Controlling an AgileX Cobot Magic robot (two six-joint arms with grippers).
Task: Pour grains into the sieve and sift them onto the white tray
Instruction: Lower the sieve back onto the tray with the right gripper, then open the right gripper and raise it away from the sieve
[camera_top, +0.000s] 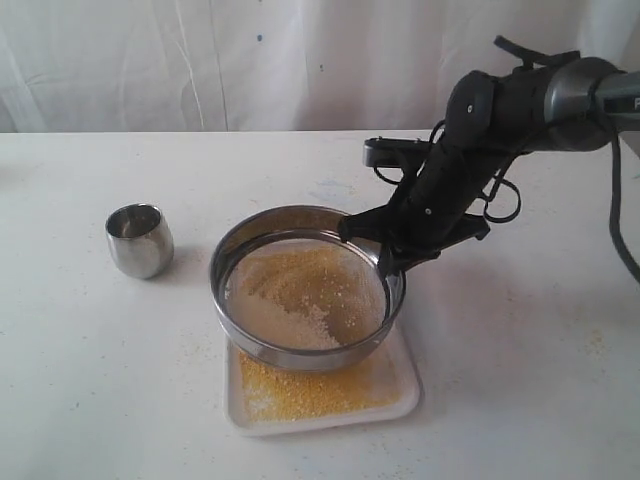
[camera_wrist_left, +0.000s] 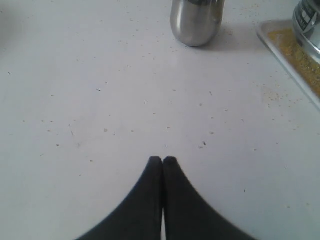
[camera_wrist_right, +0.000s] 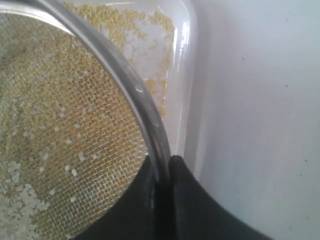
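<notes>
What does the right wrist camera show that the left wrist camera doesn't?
Only the right wrist view shows the mesh of the sieve with pale grains on it, and the right gripper shut on the sieve's rim. Only the left wrist view shows the steel cup and the left gripper, shut and empty. Both show the table, the white tray holding yellow grains, and part of the sieve's steel wall.

The right gripper (camera_wrist_right: 162, 164) is clamped on the steel rim of the sieve (camera_wrist_right: 122, 75), one black jaw inside over the mesh, the other outside. Whitish and yellow grains (camera_wrist_right: 22, 200) lie on the mesh. More yellow ones dot the white tray (camera_wrist_right: 186, 75) underneath, which sits on the counter (camera_wrist_right: 260, 110).
</notes>
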